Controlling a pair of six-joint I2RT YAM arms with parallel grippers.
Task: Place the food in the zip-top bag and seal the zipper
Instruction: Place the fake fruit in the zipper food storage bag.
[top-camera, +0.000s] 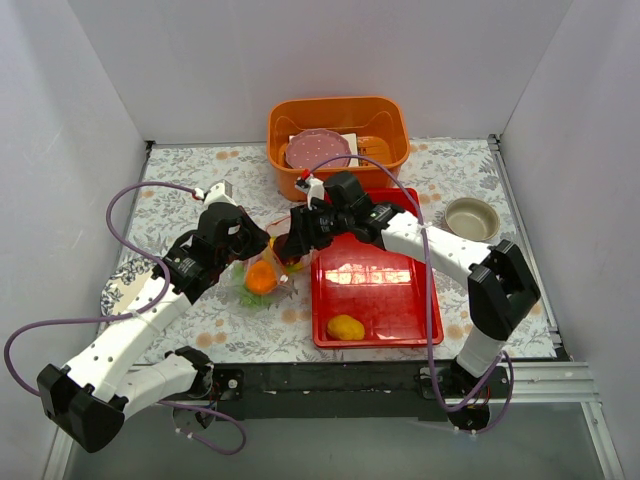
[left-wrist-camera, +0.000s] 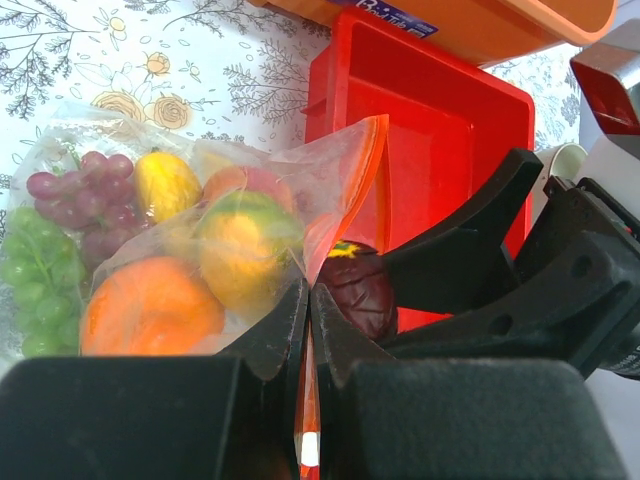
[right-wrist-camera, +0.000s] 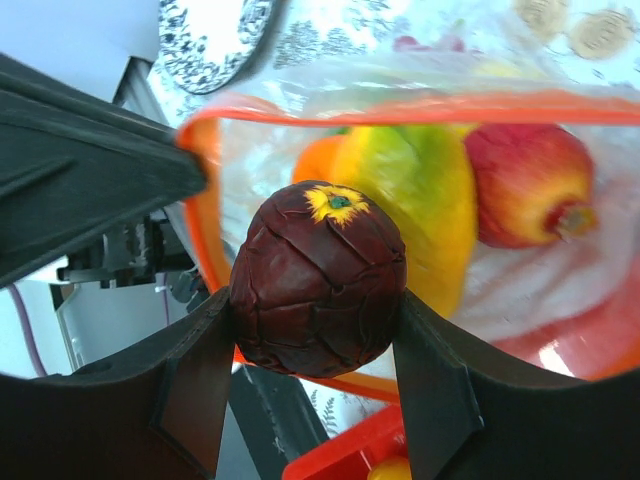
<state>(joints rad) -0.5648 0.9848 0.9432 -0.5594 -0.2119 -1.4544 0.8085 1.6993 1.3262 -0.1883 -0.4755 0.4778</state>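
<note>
Left jaws: fully closed, pinching the mouth edge of the zip-top bag (left-wrist-camera: 330, 180). An orange-red sliver shows in the slit between them.

Right jaws: partly apart, clamped on either side of a dark-red scaly fruit (right-wrist-camera: 318, 280), its yellow-green tip turned toward the wrist camera.

Bag position: lies on the floral bench (top-camera: 190, 185) just left of the red tray (top-camera: 390, 290), about midway across and toward the near edge. The mouth faces the tray and stands open. The zipper (right-wrist-camera: 400, 105) is unsealed and curves around the opening.

Bag contents:
- orange (left-wrist-camera: 150, 305)
- yellow-green mango (left-wrist-camera: 240, 250)
- purple grapes (left-wrist-camera: 90, 195)
- green grapes (left-wrist-camera: 35, 280)
- small yellow piece (left-wrist-camera: 165, 185)
- red pomegranate-like fruit (right-wrist-camera: 525, 185), lying beside the mango

Dark-red fruit position: held right at the bag mouth, above the tray's left rim and framed by the zipper loop in the right wrist view. Cannot tell whether it touches the plastic.

Outside the bag: one yellow mango (top-camera: 346, 327) lies in the tray, near its near rim.

Other items:
- orange tub (top-camera: 385, 115) at the middle of the far edge, with a pink plate (top-camera: 318, 150) inside
- small grey bowl (top-camera: 472, 218) near the right edge, apart from the tray
</note>
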